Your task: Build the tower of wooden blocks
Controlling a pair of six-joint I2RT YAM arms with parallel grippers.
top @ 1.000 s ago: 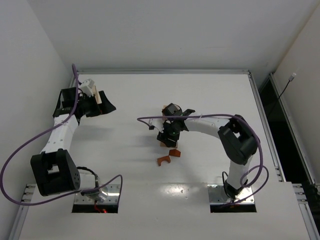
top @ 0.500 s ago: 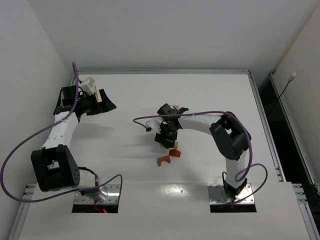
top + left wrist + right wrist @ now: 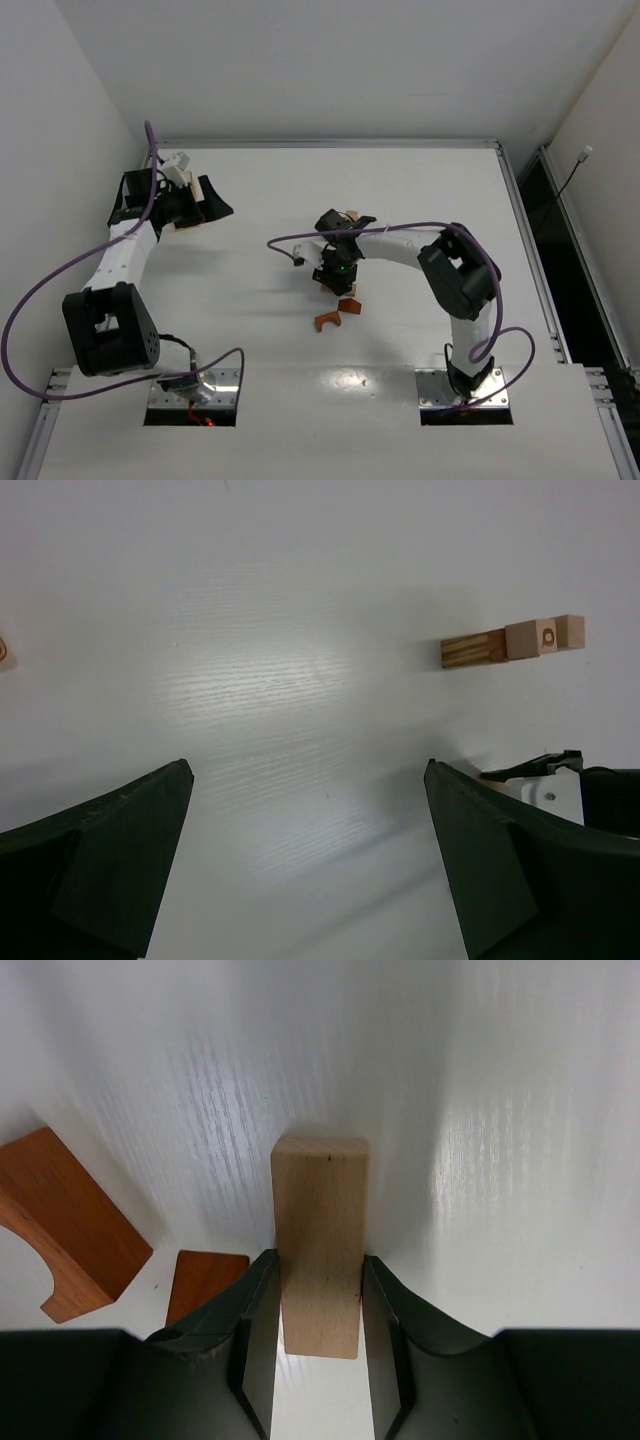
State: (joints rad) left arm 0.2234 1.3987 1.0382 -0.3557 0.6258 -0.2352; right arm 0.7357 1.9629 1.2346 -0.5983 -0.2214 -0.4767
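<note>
My right gripper [image 3: 318,1260] is shut on a pale tan bar [image 3: 320,1210], which lies on the white table [image 3: 520,1110] and points away from the wrist. In the top view this gripper [image 3: 335,272] sits at the table's middle. A reddish-brown arch [image 3: 70,1225] and a small reddish-brown block [image 3: 205,1280] lie just left of the bar; both also show in the top view, arch [image 3: 328,320] and block [image 3: 348,306]. My left gripper [image 3: 307,770] hangs open over bare table at the far left [image 3: 212,208]. A striped bar and two pale cubes [image 3: 512,642] form a line; whether this is the tower standing or lying, I cannot tell.
A pale block [image 3: 350,214] peeks out behind the right arm's wrist. The table's raised rim [image 3: 330,145] runs along the far side, with white walls behind and to the left. Purple cables loop from both arms.
The right gripper's jaws have closed onto the pale bar after shifting slightly left. The left arm has edged a little toward the far-left corner, still open.
</note>
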